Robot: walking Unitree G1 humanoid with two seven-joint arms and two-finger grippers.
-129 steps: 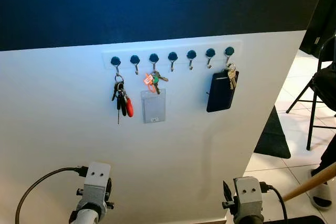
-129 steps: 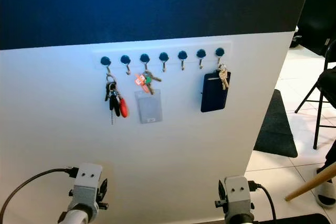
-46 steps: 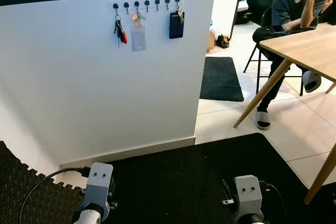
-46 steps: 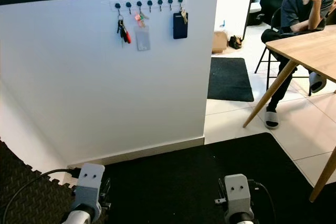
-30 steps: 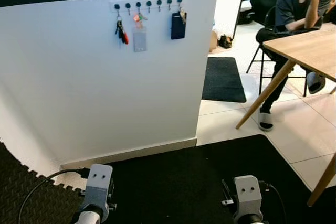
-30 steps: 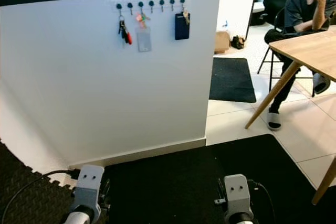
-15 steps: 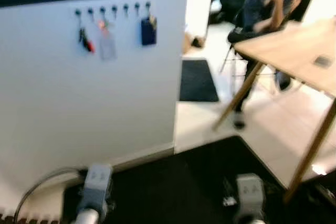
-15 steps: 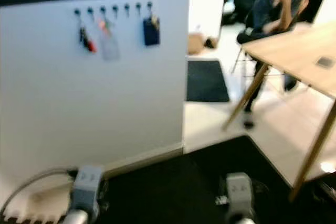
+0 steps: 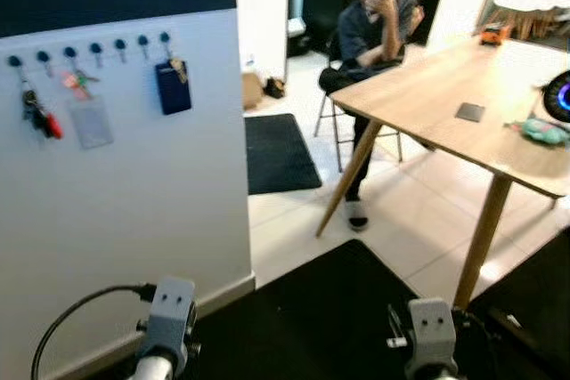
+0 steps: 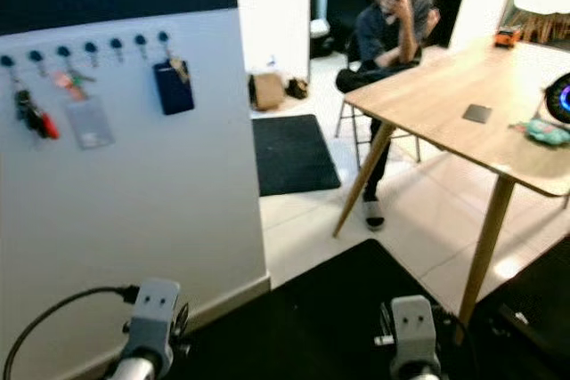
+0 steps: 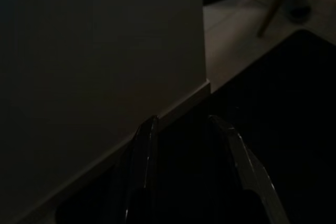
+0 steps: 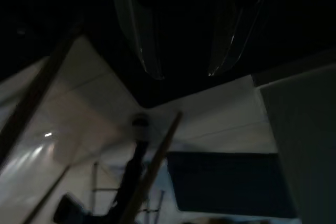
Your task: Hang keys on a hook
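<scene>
The keys hang on a hook at the left end of the white wall. The left tool and right tool hang low, both open and empty. A person sits by the tabletop.

Wood table, glossy tile floor, matt wall.

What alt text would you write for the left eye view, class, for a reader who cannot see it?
A white wall carries a row of hooks holding keys, a badge and a dark wallet. To the right, a seated person is at a wooden table.
</scene>
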